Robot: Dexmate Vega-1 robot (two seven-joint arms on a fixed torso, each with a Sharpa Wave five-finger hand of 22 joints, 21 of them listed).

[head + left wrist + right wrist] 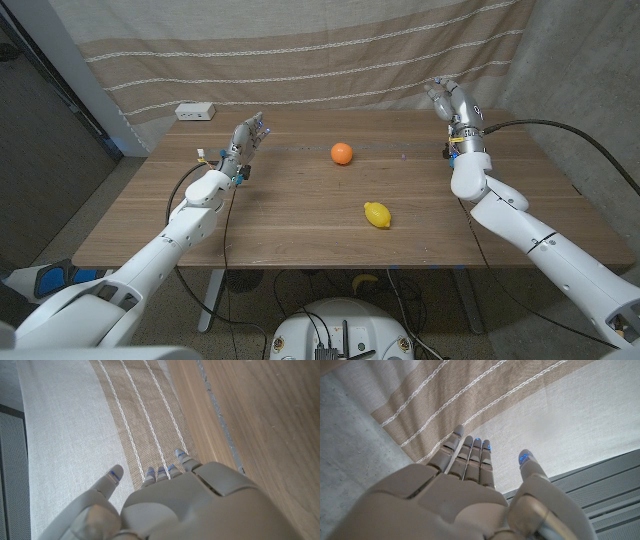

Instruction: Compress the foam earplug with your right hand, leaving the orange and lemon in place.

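Waiting at the start of the task — the right hand [447, 98] is raised above the far right edge of the tabletop [300, 215], fingers extended and apart, holding nothing. The left hand [246, 135] is likewise raised over the left side, fingers spread and empty. No compression has begun. The foam earplug cannot be made out in these pictures; a tiny purple speck near the right hand is too small to identify. Next move, as judged: locate the earplug, then bring the right hand down without touching the fruit. Count — one orange [342, 153], one lemon [377, 214], one white box [195, 111] at the far left corner.
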